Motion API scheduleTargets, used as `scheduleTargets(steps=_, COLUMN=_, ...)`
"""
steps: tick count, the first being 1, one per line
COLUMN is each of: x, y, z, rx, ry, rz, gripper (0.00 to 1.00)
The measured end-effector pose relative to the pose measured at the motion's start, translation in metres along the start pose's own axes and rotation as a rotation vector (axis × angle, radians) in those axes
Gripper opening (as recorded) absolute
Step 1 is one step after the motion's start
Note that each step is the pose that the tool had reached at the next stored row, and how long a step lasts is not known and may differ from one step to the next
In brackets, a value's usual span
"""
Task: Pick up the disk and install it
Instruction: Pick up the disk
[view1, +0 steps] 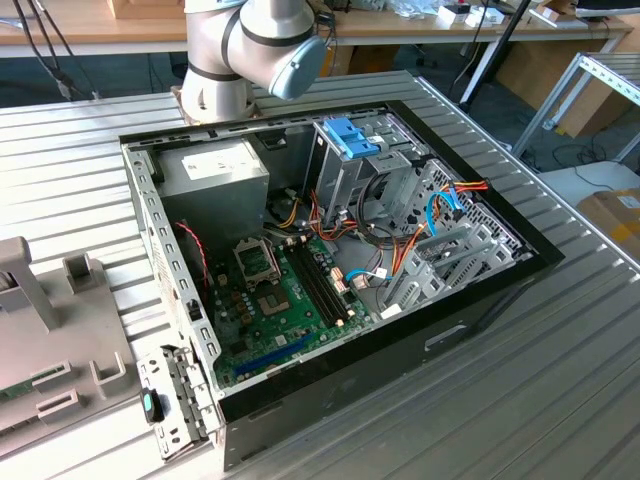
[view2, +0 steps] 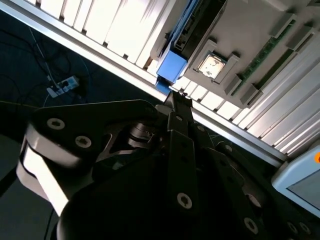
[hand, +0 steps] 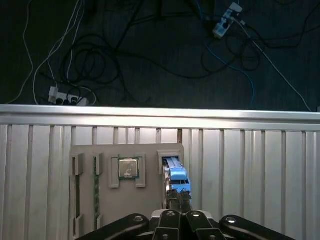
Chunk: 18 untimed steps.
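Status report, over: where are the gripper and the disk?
Gripper poised at disk, blue end. Disk seated in grey holder, unlifted. Nothing else over it.

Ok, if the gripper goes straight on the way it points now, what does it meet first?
The disk, standing on edge in a slot of the grey holder tray. Its blue carrier lies directly ahead of the gripper in both wrist views. Whether they already touch, I cannot tell.

Silver-grey arm (view1: 235, 45) with a pale blue joint cap (view1: 297, 68) and black jaws studded with silver screws (view2: 184, 200).
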<state>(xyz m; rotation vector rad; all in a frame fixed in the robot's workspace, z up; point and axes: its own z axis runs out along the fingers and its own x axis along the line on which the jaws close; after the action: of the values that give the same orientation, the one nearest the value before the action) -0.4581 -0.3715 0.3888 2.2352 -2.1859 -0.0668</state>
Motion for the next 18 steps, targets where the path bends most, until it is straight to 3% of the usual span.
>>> scheduleTargets(steps=7, x=0.0002, y=-0.0117, z=0.0003, rx=-0.0003, ry=0.0004, rz=-0.009, gripper=0.11)
scheduleTargets(steps=13, x=0.0002, y=-0.0128, z=0.0008, rx=-0.0004, ry=0.0006, rz=-0.009, gripper=0.11)
scheduleTargets(steps=14, x=0.0002, y=-0.0129, z=0.0008, rx=-0.0003, ry=0.0006, rz=-0.009, gripper=0.17)
scheduleTargets(steps=17, x=0.0002, y=-0.0128, z=0.0008, rx=-0.0003, ry=0.0006, rz=-0.009, gripper=0.48)
scheduleTargets(steps=18, x=0.0002, y=-0.0128, z=0.0008, rx=-0.0003, ry=0.0006, rz=-0.009, gripper=0.48)
